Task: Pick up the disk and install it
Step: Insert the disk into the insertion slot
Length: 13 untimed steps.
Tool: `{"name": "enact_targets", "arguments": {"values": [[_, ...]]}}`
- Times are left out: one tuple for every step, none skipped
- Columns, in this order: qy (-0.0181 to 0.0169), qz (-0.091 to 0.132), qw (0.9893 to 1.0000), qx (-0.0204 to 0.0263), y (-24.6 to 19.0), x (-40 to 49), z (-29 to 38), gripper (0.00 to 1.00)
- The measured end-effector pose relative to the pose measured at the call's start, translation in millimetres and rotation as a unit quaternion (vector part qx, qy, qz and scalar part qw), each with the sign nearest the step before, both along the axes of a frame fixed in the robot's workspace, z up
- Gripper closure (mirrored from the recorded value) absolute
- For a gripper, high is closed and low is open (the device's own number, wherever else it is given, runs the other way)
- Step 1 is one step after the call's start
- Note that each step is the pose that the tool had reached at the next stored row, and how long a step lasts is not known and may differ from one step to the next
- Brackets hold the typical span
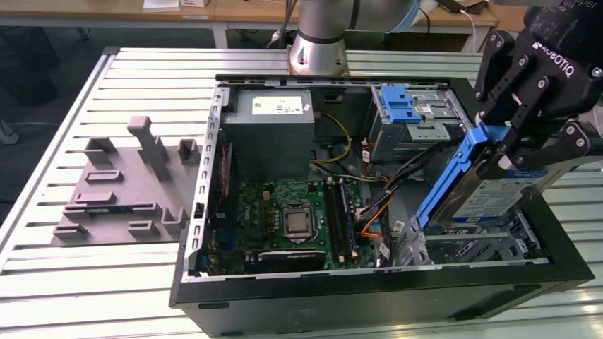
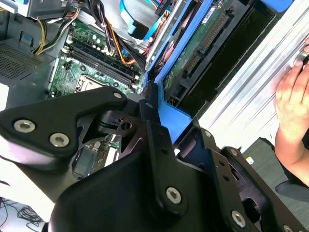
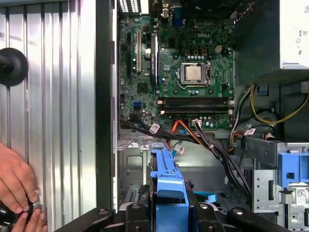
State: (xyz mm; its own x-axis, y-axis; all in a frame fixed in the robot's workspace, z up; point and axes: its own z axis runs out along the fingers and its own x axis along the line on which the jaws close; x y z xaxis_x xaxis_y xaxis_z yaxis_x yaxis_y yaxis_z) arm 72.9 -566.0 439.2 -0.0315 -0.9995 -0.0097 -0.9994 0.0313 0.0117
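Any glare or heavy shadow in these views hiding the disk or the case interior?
Exterior view: even light, mild sheen on the table; the disk in the end effector is well lit. Second wrist view: the end effector's black body reads dark, deep shadow beside the disk. First wrist view: motherboard evenly lit, no glare.

Disk (image 1: 504,195) silver, rails (image 1: 450,178) blue; motherboard (image 1: 273,212) green; case (image 1: 358,293) black; fixture (image 1: 118,194) grey.
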Motion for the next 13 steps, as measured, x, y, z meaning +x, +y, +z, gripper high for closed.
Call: {"name": "enact_targets", "arguments": {"values": [[0.0,0.0,1.0,0.0,0.0,0.1,-0.3,0.64],[0.0,0.0,1.0,0.0,-0.1,0.2,-0.6,0.64],[0.0,0.0,1.0,0.0,-0.2,0.3,-0.8,0.64],[0.0,0.0,1.0,0.0,-0.3,0.4,-1.1,0.64],[0.0,0.0,1.0,0.0,-0.5,0.5,-1.4,0.64],[0.0,0.0,1.0,0.0,-0.7,0.6,-1.6,0.64],[0.0,0.0,1.0,0.0,-0.9,0.6,-1.9,0.64],[0.0,0.0,1.0,0.0,-1.0,0.7,-2.1,0.64],[0.0,0.0,1.0,0.0,-1.1,0.7,-2.4,0.64],[0.0,0.0,1.0,0.0,-1.3,0.8,-2.7,0.64],[0.0,0.0,1.0,0.0,-1.5,0.8,-3.0,0.64],[0.0,0.0,1.0,0.0001,-1.8,0.9,-3.4,0.64],[0.0,0.0,1.0,0.0001,-2.0,0.9,-3.7,0.64]]}}
